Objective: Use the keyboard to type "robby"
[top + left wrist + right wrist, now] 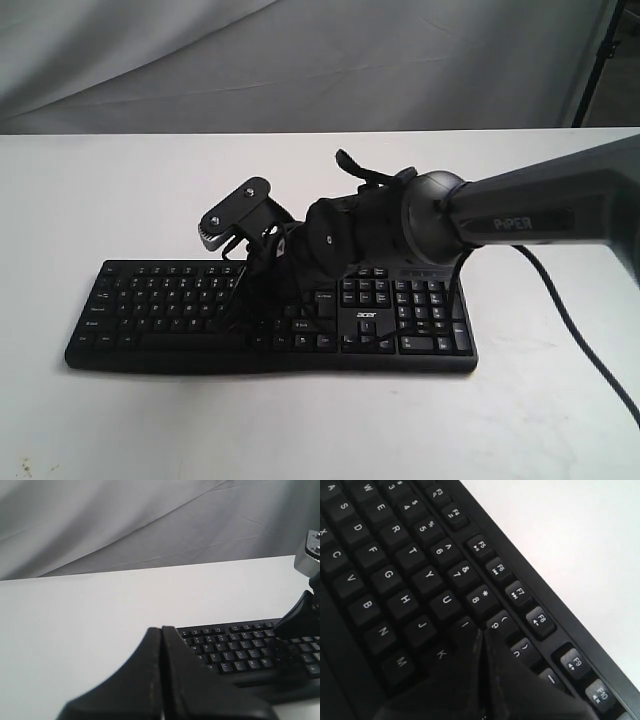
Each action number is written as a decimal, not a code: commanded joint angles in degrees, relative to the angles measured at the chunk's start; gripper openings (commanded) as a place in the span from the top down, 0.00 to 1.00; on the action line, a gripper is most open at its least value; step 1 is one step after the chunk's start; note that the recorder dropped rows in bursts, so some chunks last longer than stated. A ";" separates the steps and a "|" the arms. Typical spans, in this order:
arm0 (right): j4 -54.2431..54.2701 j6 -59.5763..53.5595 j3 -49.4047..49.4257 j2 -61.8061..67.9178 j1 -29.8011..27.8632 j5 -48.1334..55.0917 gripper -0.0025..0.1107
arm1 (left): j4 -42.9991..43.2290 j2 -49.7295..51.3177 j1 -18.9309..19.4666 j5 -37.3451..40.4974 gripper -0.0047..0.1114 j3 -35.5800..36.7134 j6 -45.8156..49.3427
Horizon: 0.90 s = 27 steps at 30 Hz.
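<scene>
A black Acer keyboard [180, 300] lies flat and square-on near the front of a white table [100, 200], its number pad to the right in the exterior view, as a robot works at typing "robby". The right gripper [481, 635], reaching across the middle, has its fingers pressed together into a single point set low over the letter rows, just beside the I key [465, 624] and the 9 key [495, 625]; whether it is pressing a key cannot be told. The left gripper [161, 630], fingers likewise closed with nothing between them, hangs off the keyboard's left end. The board looks stiff, light and liable to slide on the smooth table, so it likely wants no grasp at all, only a short, straight-down touch on the middle of one key cap.
</scene>
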 commanded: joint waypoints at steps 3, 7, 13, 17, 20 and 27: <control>0.23 -0.37 0.15 0.19 -0.43 -1.57 0.98 | 0.27 -0.20 -0.36 -0.42 0.96 0.25 -0.16; 0.12 -0.60 0.15 0.19 -0.43 -1.86 0.98 | 0.27 -0.20 -0.36 -0.42 0.96 0.25 -0.16; -0.12 -0.59 0.15 0.19 -1.06 -2.11 0.98 | 0.27 -0.20 -0.36 -0.42 0.96 0.25 -0.16; -0.12 -0.82 0.15 0.19 -1.06 -2.08 0.98 | 0.27 -0.20 -0.36 -0.42 0.96 0.25 -0.16; -0.12 -0.82 0.15 0.19 -1.06 -2.08 0.98 | 0.27 -0.20 -0.36 -0.42 0.96 0.25 -0.16; -0.12 -0.83 0.15 1.13 -1.06 -1.96 0.98 | 0.27 -0.20 -0.36 -0.42 0.96 0.25 -0.16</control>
